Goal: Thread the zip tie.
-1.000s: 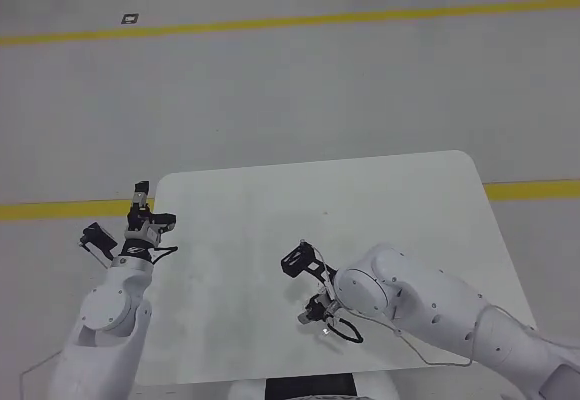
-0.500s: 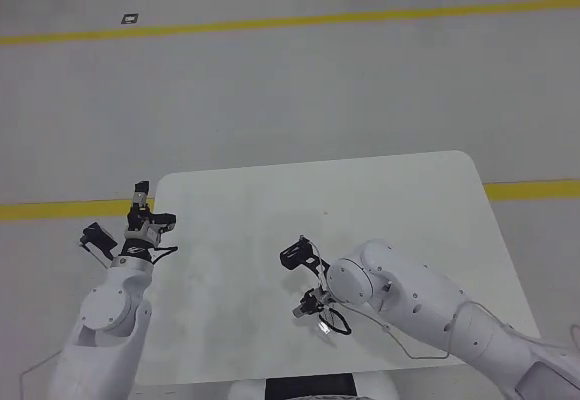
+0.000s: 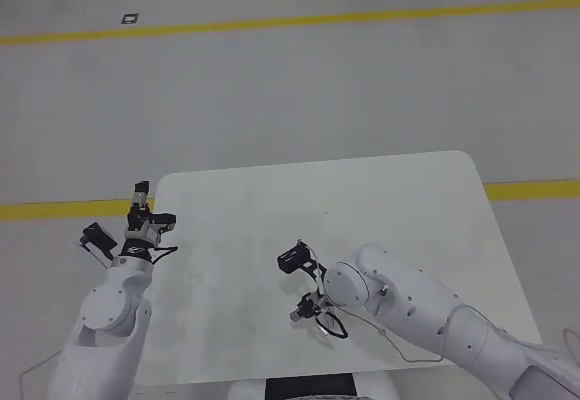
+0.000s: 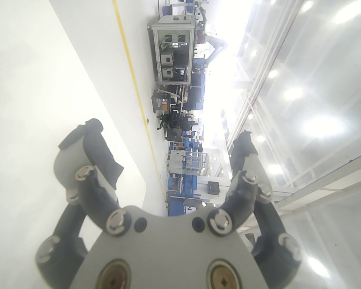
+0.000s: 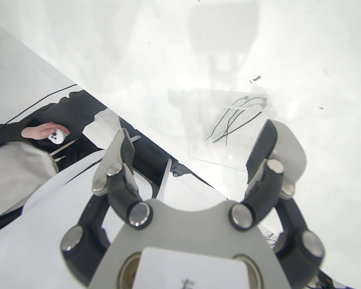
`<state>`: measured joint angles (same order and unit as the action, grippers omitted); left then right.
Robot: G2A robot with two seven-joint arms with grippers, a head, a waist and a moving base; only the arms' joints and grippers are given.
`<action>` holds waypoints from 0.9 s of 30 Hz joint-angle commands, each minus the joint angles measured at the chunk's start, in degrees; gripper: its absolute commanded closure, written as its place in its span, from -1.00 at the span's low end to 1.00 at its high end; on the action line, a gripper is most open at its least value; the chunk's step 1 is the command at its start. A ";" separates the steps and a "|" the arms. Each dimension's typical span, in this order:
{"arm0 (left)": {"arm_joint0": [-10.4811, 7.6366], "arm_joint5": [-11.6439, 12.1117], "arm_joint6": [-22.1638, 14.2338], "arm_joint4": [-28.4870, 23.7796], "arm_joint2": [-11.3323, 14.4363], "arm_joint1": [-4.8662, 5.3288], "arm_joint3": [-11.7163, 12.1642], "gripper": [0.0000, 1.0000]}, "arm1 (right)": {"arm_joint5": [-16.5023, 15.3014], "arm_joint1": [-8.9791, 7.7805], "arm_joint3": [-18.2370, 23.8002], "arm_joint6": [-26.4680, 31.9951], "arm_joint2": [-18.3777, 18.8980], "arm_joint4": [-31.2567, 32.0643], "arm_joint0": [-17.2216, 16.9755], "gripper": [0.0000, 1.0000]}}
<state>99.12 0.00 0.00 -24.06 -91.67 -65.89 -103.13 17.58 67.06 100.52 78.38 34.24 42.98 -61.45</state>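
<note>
Thin black zip ties [image 5: 237,114] lie crossed on or inside a clear pouch [image 5: 198,154] by the near edge of the tabletop [image 5: 180,31], just before the right gripper [image 5: 195,129], fingers wide. A pinch could catch several ties, or only the pouch. The left gripper [image 4: 168,130], fingers wide, sits at the left edge, unmoved. The right gripper has edged leftward.

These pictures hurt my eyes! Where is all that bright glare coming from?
Left wrist view: ceiling lights glare hard behind the open left claw, whiting out part of the room. Right wrist view: the white table glows bright, so the dark zip ties stand out past the open right claw. Top view: even light, no glare.
</note>
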 commanded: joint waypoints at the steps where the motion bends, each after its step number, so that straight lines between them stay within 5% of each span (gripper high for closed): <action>1: 0.00 0.00 0.00 0.00 0.00 0.00 0.00 -1.00 | -0.11 -0.20 0.79 1.27 0.18 0.19 -0.34 -1.00; 11: 0.00 0.00 0.00 0.00 0.00 0.00 0.00 -1.00 | 1.90 -1.51 2.53 1.27 -3.80 0.33 0.23 -1.00; 27: 0.00 0.00 0.00 0.00 0.00 0.00 0.00 -1.00 | 1.90 -1.89 3.09 0.09 -2.41 3.43 -1.69 -1.00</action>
<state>99.12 0.00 0.00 -24.06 -91.67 -65.89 -103.13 19.49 65.21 103.44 78.28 31.63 46.00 -62.94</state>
